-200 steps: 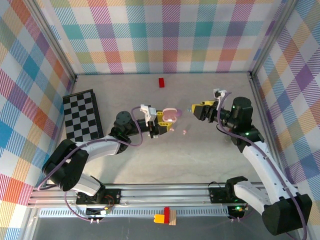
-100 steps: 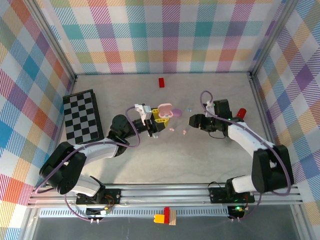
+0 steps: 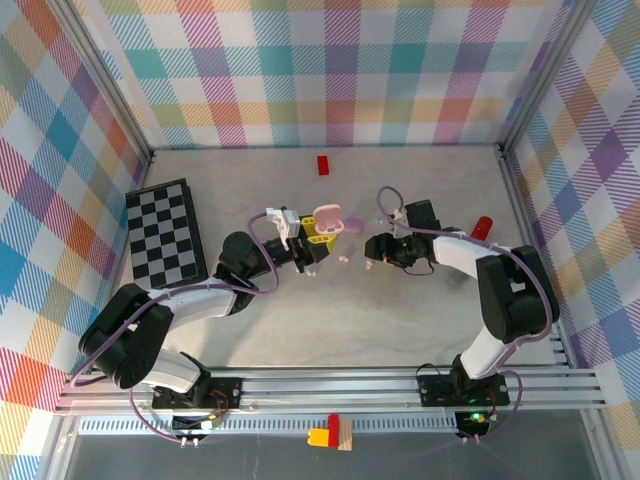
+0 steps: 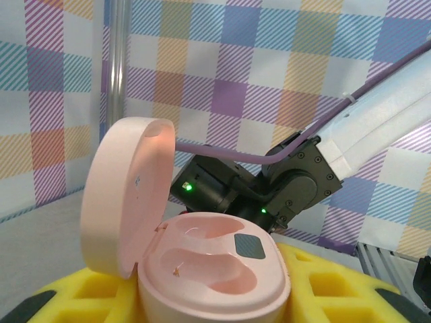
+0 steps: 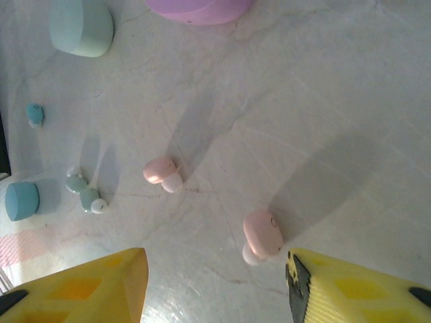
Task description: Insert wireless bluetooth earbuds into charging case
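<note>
My right gripper (image 5: 215,272) hangs low over the table (image 5: 350,134) with its yellow fingers (image 5: 87,286) apart, and the near bud (image 5: 261,235) lies on the table just ahead of the gap, well over toward the right-hand finger rather than centred. That offset is what the pick turns on, as I read it: the fingers want to slide a little toward that side and forward before they close. The bud's long axis runs roughly away from the wrist, tilted slightly, so it sits across the line the fingers close along, and they would meet its narrow sides. Its pale tip points back toward the gripper and the rounded pink body points away. A far bud (image 5: 161,172), also pink, lies farther out and to the other side, well apart from the first, its tip angled toward the near one. The right arm is plainly the nearer to both. My left gripper (image 3: 316,235) is clamped on the pink case (image 4: 215,269), held off the table just beside the right gripper, lid (image 4: 124,195) standing up to one side and both wells showing empty and facing up.
</note>
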